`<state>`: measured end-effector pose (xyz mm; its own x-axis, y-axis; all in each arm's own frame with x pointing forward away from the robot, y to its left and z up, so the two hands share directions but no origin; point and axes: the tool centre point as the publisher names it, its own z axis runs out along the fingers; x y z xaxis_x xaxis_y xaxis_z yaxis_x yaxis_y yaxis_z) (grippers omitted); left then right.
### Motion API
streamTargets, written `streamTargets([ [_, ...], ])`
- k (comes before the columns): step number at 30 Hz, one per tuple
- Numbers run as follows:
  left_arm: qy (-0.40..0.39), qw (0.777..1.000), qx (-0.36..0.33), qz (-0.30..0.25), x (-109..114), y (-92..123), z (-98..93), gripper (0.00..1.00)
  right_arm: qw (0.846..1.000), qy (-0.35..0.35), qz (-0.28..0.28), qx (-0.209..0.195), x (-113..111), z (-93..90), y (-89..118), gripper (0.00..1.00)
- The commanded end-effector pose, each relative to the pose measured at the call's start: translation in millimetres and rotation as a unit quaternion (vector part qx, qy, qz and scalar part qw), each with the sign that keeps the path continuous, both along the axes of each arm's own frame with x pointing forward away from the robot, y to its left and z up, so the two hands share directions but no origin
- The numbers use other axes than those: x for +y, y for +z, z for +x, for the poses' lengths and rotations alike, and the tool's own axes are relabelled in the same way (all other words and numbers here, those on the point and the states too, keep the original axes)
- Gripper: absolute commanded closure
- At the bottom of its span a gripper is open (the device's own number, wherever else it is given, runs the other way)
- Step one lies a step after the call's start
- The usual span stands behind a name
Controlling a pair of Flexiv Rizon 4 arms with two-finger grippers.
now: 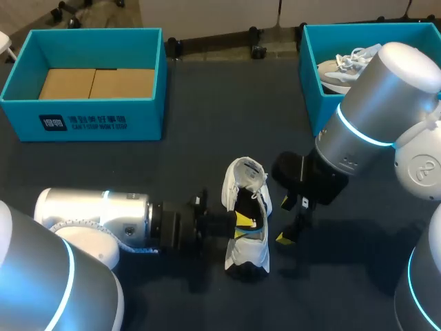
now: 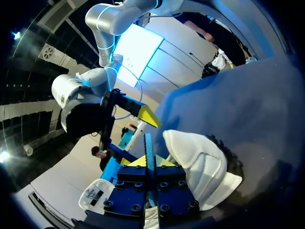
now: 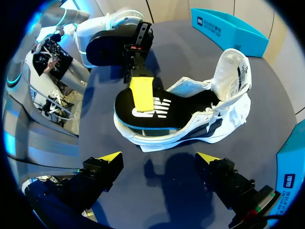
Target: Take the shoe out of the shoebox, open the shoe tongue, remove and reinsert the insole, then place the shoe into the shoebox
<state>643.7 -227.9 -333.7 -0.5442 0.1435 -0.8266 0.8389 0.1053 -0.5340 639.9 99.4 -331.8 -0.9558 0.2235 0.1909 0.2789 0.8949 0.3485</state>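
Currently the left gripper (image 1: 238, 224) is clenched on a thin edge of the shoe's insole at mid-length. The right gripper (image 1: 294, 221) is released, fingers wide with nothing between them, just beside the shoe's opposite flank. The shoe rests on the table (image 1: 207, 103) between both grippers, tongue (image 1: 244, 172) raised. It is judged light, with a soft, yielding upper, so grip the stiffer heel or sole edge, not the tongue.

Two teal shoeboxes (image 1: 83, 121) (image 1: 318, 114), two shoes (image 1: 256, 256) (image 1: 341, 69), two robot arms (image 1: 96, 217) (image 1: 372, 110)
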Motion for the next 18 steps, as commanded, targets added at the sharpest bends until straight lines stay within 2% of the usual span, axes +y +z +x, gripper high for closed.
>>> streamTargets([
  [1,-0.004,1.0,0.001,0.014,-13,-14,10.2,1.0,1.0,0.0,0.0,0.0,1,0.1,-1,0.0],
  [7,0.004,1.0,0.005,0.02,-15,-19,21.4,1.0,1.0,0.0,0.0,0.0,1,0.1,-1,0.0],
  [13,-0.008,1.0,0.014,0.015,-14,-10,15.8,1.0,1.0,0.0,0.0,0.0,1,0.1,-1,0.0],
  [14,-0.01,1.0,0.014,0.014,-12,-8,14.1,0.86,1.0,0.0,0.0,0.0,1,0.1,-1,0.0],
  [15,-0.012,1.0,0.015,0.014,-11,-7,13.6,0.79,1.0,0.0,0.0,0.0,1,0.1,-1,0.0],
  [16,-0.013,1.0,0.014,0.014,-9,-5,12.1,0.64,1.0,0.0,0.0,0.0,1,0.1,-1,0.0],
  [17,-0.014,1.0,0.013,0.014,-8,-4,11.0,0.57,1.0,0.0,0.0,0.0,1,0.1,-1,0.0],
  [18,-0.017,1.0,0.015,0.013,-7,-1,8.6,0.57,1.0,0.0,0.0,0.0,1,0.1,-1,0.0],
])
